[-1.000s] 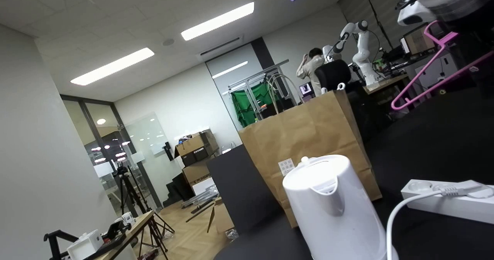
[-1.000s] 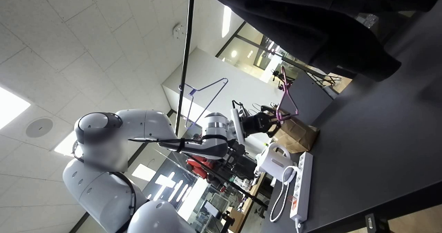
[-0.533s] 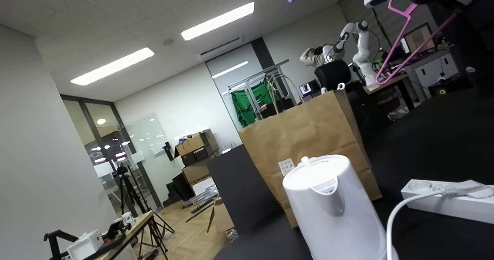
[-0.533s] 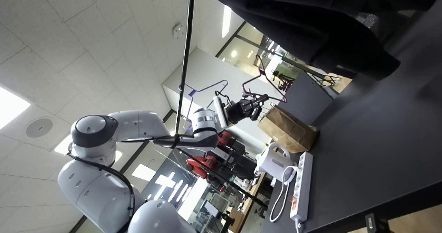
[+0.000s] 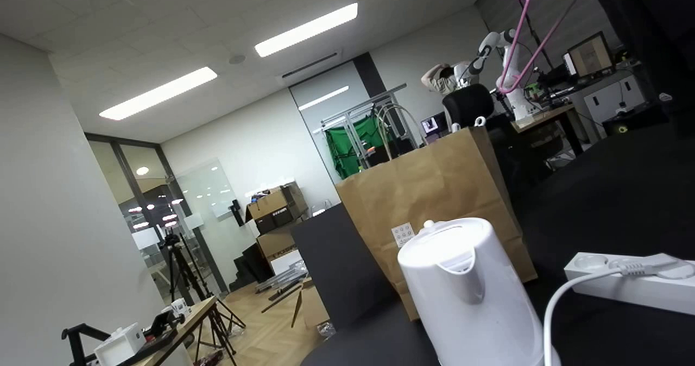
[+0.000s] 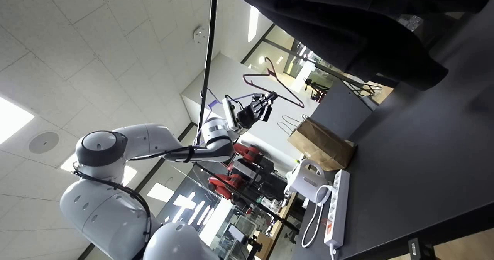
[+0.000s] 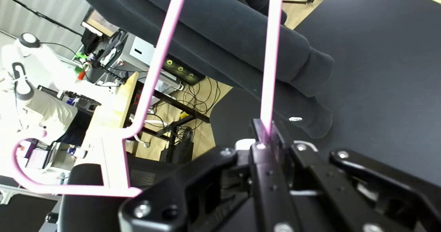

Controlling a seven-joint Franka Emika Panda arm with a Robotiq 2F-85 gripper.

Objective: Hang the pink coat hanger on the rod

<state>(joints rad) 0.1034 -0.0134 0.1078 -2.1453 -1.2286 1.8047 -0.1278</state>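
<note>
The pink plastic coat hanger [image 7: 156, 63] is pinched by black fingers [image 7: 267, 180]; its hook [image 7: 41, 188] should be squared to the long black rod [image 6: 207, 55] and seated before release.

Arm [image 6: 143, 136]: white, rounded segments; small oval markings [image 6: 94, 218] well back from the jaws. Joint cap [image 6: 99, 141]: grey, dark-rimmed disc. Cables [image 6: 129, 191]: black, strapped. Band [image 6: 215, 128]: silver, behind the jaws. Jaws: black, bar-linked; screws [image 7: 142, 210] round, silvery.
</note>
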